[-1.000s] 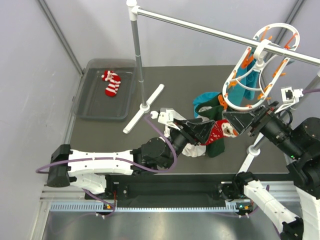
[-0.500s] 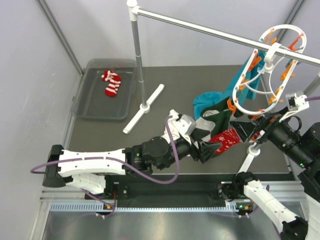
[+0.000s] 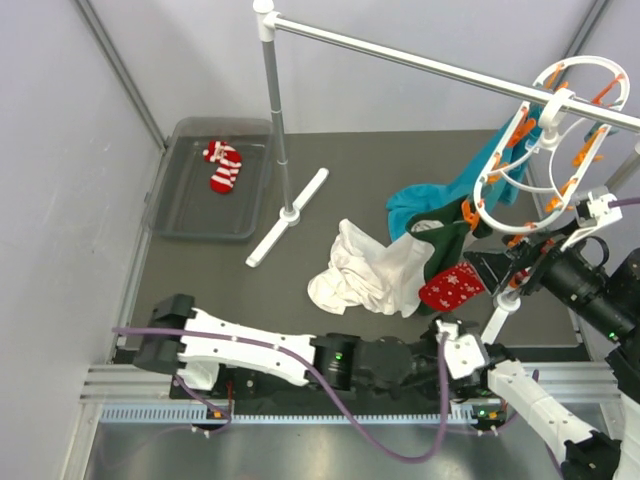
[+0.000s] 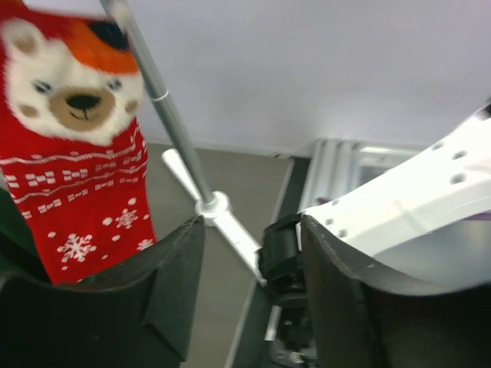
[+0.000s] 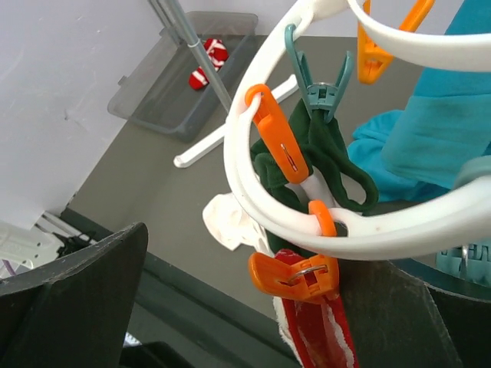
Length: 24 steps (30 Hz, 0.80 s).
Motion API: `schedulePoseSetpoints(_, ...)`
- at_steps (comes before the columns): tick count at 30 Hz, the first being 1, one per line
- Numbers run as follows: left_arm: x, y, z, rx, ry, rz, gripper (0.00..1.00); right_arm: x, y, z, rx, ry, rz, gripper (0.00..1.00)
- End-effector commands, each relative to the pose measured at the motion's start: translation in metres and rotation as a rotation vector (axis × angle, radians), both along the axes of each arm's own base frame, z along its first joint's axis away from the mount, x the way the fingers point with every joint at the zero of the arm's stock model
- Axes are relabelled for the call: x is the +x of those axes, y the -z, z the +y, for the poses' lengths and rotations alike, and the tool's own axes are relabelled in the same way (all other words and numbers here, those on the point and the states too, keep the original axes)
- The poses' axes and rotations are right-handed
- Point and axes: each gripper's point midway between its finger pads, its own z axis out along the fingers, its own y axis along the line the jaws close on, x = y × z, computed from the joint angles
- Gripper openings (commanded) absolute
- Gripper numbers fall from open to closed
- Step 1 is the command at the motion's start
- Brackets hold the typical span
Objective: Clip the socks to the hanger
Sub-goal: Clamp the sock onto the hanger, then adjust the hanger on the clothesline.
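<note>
We judge that the first half of the job is about finished. The snowflake sock (image 4: 84, 199) hangs with its cuff upward under the hanger (image 5: 238, 172). In the right wrist view an orange clip (image 5: 295, 277) sits right on the top edge of the sock. It seems to bite the cuff, though we cannot see the teeth themselves. The hanger hangs from the white rail (image 3: 420, 62) at the far right of the counter (image 3: 350, 180).

The right pincer (image 3: 495, 270) is just beside this sock, on its right. Its fingers stand wide spread, one on each side of the clip and the sock, and as far as we can tell they pinch nothing. The left pincer (image 4: 252, 230) is at the near edge, nearer than the sock and looking up at it, also spread and empty.

The striped sock (image 3: 224, 168) lies in the grey tray (image 3: 185, 215) at the far left, well apart from both arms.

So the next move, in our opinion, is to bring the left pincer up beside the snowflake sock, and only after that to fetch the striped sock. The left arm is on that side, so it should swing far to the left, go down into the tray and take the sock near the cuff, then bring it to a free orange clip. The right pincer should then press that clip open — this probably needs a careful aim, because the hanger can swing on its hook.
</note>
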Motion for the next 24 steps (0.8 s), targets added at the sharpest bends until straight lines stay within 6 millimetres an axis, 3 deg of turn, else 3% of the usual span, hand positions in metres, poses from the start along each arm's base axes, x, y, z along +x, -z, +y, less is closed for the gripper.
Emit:
schedulePoseSetpoints(1,0.028,-0.022,-0.007,-0.039,-0.154,-0.141,0.56,-0.010,-0.007,-0.010,-0.014,0.027,-0.030,1.00)
schedulePoseSetpoints(2,0.028,-0.010,-0.014,-0.017,-0.161,-0.164,0.54,-0.007,-0.009,-0.015,-0.010,0.062,-0.035,1.00)
schedulePoseSetpoints(4,0.035,-0.011,-0.020,-0.033,-0.192,-0.191,0.53,-0.010,-0.013,-0.020,0.006,0.087,-0.041,1.00)
schedulePoseSetpoints(5,0.043,0.000,-0.026,-0.011,-0.209,-0.201,0.53,-0.013,-0.017,-0.022,0.010,0.095,-0.049,1.00)
schedulePoseSetpoints(9,0.048,0.004,-0.041,-0.034,-0.219,-0.206,0.52,-0.014,-0.023,-0.030,0.007,0.132,-0.068,1.00)
schedulePoseSetpoints(12,0.051,0.003,-0.049,-0.086,-0.229,-0.221,0.57,-0.013,-0.027,-0.028,0.016,0.125,-0.075,1.00)
schedulePoseSetpoints(13,0.055,0.012,-0.054,-0.081,-0.240,-0.232,0.60,-0.013,-0.028,-0.027,0.017,0.124,-0.075,1.00)
schedulePoseSetpoints(15,0.062,0.005,-0.057,-0.102,-0.285,-0.260,0.63,-0.011,-0.030,-0.033,0.010,0.156,-0.083,1.00)
schedulePoseSetpoints(19,0.072,0.006,-0.062,-0.113,-0.327,-0.252,0.65,-0.002,-0.011,-0.062,-0.069,0.323,0.009,1.00)
schedulePoseSetpoints(24,0.055,0.003,-0.063,-0.143,-0.208,-0.199,0.66,0.001,0.002,-0.070,-0.087,0.377,0.055,1.00)
